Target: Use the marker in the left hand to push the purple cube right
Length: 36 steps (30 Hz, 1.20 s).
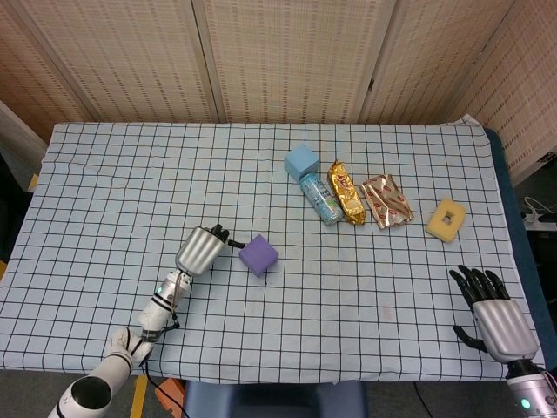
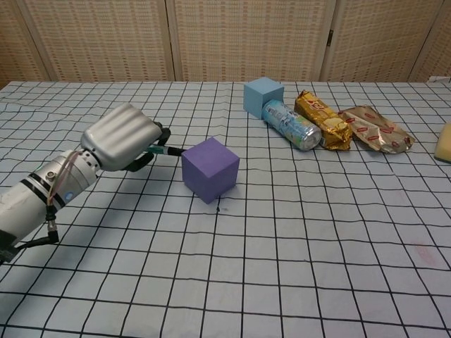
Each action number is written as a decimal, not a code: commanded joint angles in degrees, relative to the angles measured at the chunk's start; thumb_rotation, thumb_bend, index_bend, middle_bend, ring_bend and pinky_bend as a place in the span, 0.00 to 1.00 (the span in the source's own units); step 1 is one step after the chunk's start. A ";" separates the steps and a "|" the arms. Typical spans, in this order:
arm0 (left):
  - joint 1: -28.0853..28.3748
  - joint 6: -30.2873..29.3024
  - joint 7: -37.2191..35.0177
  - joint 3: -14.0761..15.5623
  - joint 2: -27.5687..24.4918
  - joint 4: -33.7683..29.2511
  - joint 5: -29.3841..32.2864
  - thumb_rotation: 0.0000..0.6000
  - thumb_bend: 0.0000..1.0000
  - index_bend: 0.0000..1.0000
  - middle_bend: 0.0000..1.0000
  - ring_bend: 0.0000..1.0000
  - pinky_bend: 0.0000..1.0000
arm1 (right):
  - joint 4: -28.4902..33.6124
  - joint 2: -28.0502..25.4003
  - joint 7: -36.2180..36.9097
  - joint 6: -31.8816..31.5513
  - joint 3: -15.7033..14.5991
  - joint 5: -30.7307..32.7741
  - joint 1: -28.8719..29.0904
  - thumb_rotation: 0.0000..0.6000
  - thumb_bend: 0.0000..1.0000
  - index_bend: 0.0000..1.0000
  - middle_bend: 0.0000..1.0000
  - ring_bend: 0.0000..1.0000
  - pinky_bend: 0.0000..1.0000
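Clearly the push is under way: the left hand (image 2: 123, 137) grips the marker (image 2: 168, 150) with fingers curled around it, and the tip touches the left face of the purple cube (image 2: 211, 169). The cube sits on the checked tablecloth (image 1: 365, 287) just to the right of that hand, well apart from the snacks further back. The next move probably calls for a steady rightward drive with the tip held centred, or the cube may twist. The right hand (image 1: 494, 313) hovers above the table's near right edge, fingers spread, holding nothing.
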<state>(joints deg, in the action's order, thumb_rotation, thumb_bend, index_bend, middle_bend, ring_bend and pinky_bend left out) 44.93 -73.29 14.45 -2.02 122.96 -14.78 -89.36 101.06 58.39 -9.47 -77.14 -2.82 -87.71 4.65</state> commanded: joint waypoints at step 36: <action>2.38 -0.05 14.09 -2.10 6.92 -12.04 -0.85 1.00 0.67 0.85 0.90 0.82 1.00 | -0.55 -3.35 6.40 -4.83 -2.55 -7.71 -2.14 1.00 0.16 0.00 0.00 0.00 0.00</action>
<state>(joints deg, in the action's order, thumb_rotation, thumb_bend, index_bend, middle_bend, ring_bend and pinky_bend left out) 47.09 -73.54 28.39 -3.94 129.64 -26.89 -90.25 100.53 55.06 -3.09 -81.95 -5.37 -95.45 2.54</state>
